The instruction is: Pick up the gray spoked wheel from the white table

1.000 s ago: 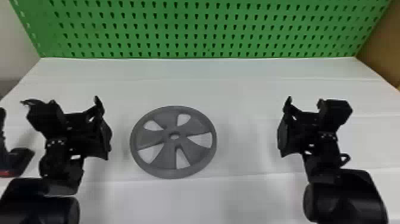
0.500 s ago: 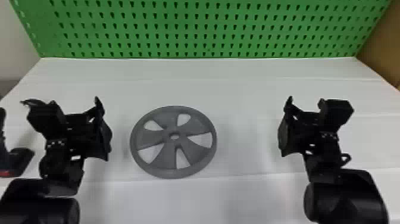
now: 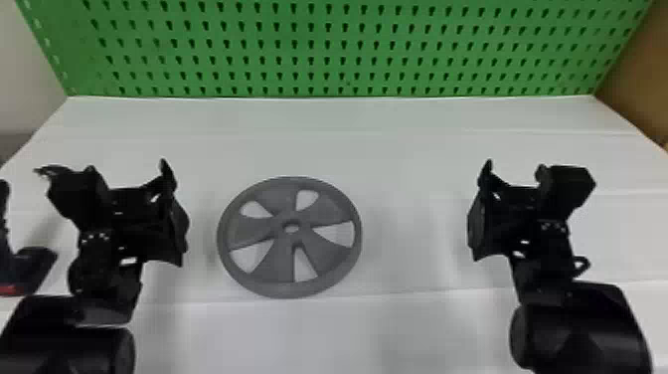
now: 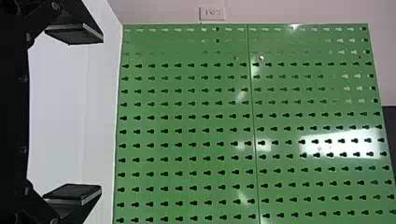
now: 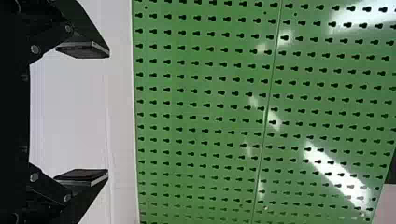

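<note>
Wheel, gray and round, with broad flat spokes around a small central hole (image 3: 281, 263), lies flat on the white bench (image 3: 417, 164), unmoved from the earlier head views. It rests between the two arms, nearer the left one, and touches neither. Only a slight shift shows in the black arms, with the right one now a touch farther outward, away from the wheel. For the task, that amounts to almost nothing: the approach has yet to begin in earnest, and the pick-up lies ahead.

The black, two-fingered left pincer (image 4: 100, 113) is spread wide and empty, and the matching right pincer (image 5: 107, 113) is parted and empty too. A green metal pegboard (image 3: 336, 52) stands along the bench's far edge, and a dark object with a red patch (image 3: 37, 263) sits at the left side, beyond the left arm.

The left pincer seems better placed to reach first. It would probably need to come down and inward to the rim; the wheel looks thin and low, so shallow fingers could slide off or push it along.
</note>
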